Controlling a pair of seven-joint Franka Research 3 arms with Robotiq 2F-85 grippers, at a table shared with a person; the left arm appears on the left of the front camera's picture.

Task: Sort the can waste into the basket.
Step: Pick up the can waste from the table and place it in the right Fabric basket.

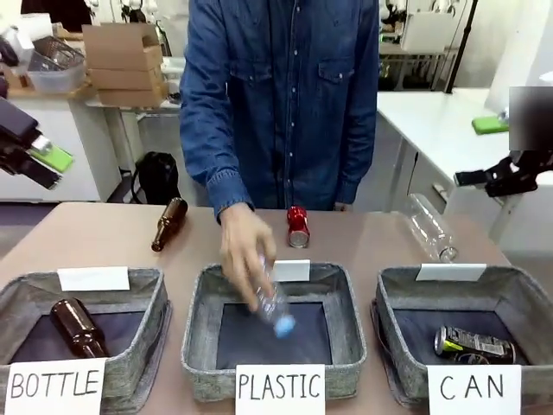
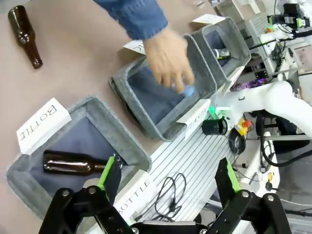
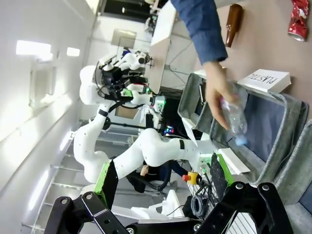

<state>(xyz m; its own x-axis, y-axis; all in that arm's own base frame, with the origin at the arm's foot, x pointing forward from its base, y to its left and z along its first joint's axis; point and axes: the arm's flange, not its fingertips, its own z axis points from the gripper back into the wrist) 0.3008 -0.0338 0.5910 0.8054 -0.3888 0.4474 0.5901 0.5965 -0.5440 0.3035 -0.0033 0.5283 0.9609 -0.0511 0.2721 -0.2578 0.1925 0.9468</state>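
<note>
- Front view: the black can (image 1: 475,344) lies inside the CAN basket (image 1: 527,294). The red can (image 1: 298,226) sits on the table beyond that basket and to its left, not yet sorted.
- Front view: a person's hand (image 1: 246,251) holds a clear bottle (image 1: 272,304) over the PLASTIC basket (image 1: 199,333), next to the CAN basket on its left. The left gripper (image 1: 45,166) and right gripper (image 1: 471,179) hang raised, well apart from the CAN basket.
- Left wrist view: the left fingers are spread, with nothing between them. The CAN basket is the farthest of the three.
- Right wrist view: the right fingers are spread and empty. The red can looks dented.
- Hazard: a reach for the red can passes near the hand, so contact is possible.
- Hazard: dented walls may slip from the pads.
- Hazard: the loose plastic bottle (image 1: 430,226) just beyond the CAN basket may be knocked.
</note>
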